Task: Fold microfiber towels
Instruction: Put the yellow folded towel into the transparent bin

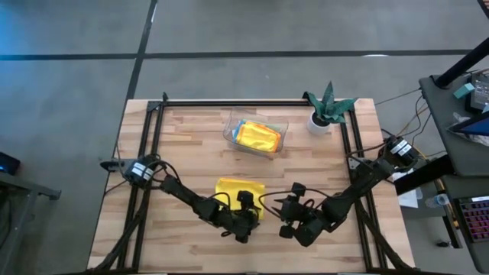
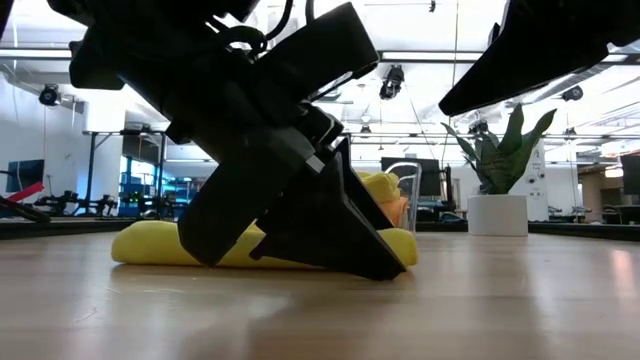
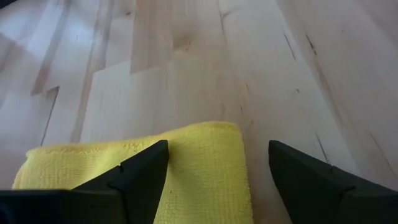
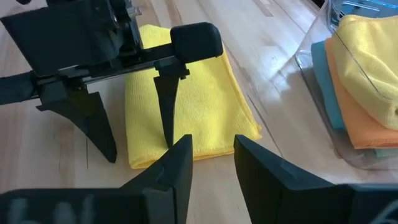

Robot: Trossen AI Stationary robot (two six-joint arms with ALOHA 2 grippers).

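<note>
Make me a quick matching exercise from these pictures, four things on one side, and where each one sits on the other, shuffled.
Things:
1. folded yellow towel
2. clear plastic tray
3. potted plant
4. left pincer

Places:
A. at the table's far right corner
B. holding a stack of towels
C. lying on the bare wood between the arms
D. open, one finger standing on the yellow towel

Pairs: 1-C, 2-B, 3-A, 4-D
</note>
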